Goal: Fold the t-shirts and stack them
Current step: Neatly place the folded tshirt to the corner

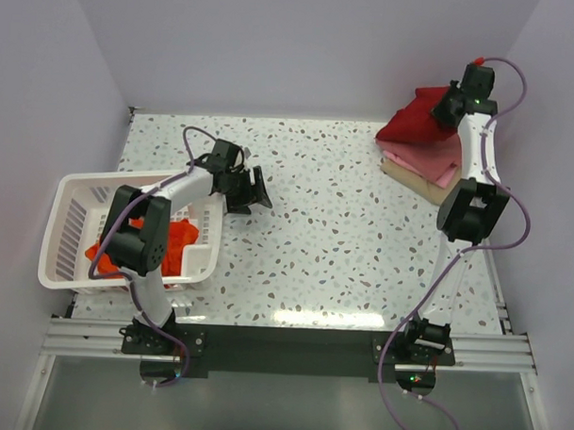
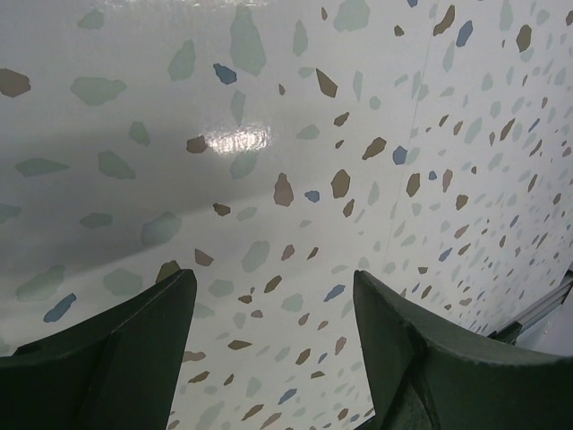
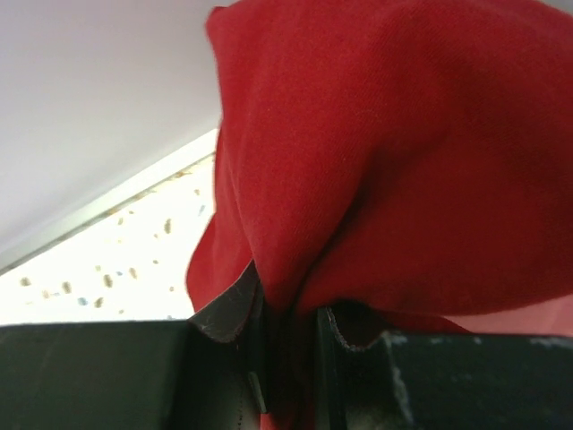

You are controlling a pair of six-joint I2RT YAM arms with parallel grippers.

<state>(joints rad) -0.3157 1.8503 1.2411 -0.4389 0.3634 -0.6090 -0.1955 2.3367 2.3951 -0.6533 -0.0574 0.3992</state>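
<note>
A dark crimson t-shirt point(image 1: 413, 123) hangs bunched at the back right, its lower part resting on a folded pink shirt point(image 1: 430, 159) that lies on a tan one point(image 1: 425, 185). My right gripper point(image 1: 448, 105) is shut on a fold of the crimson t-shirt point(image 3: 376, 152), which fills the right wrist view. An orange-red t-shirt point(image 1: 180, 244) lies crumpled in the white basket point(image 1: 72, 217) at the left. Beside the basket my left gripper point(image 1: 258, 188) hovers open over bare speckled table, its dark fingers point(image 2: 125, 349) spread with nothing between them.
White walls close in the table on three sides, with the right wall near the raised right arm. The speckled tabletop point(image 1: 343, 226) stretches between basket and stack. An aluminium rail point(image 1: 292, 343) with the arm bases runs along the near edge.
</note>
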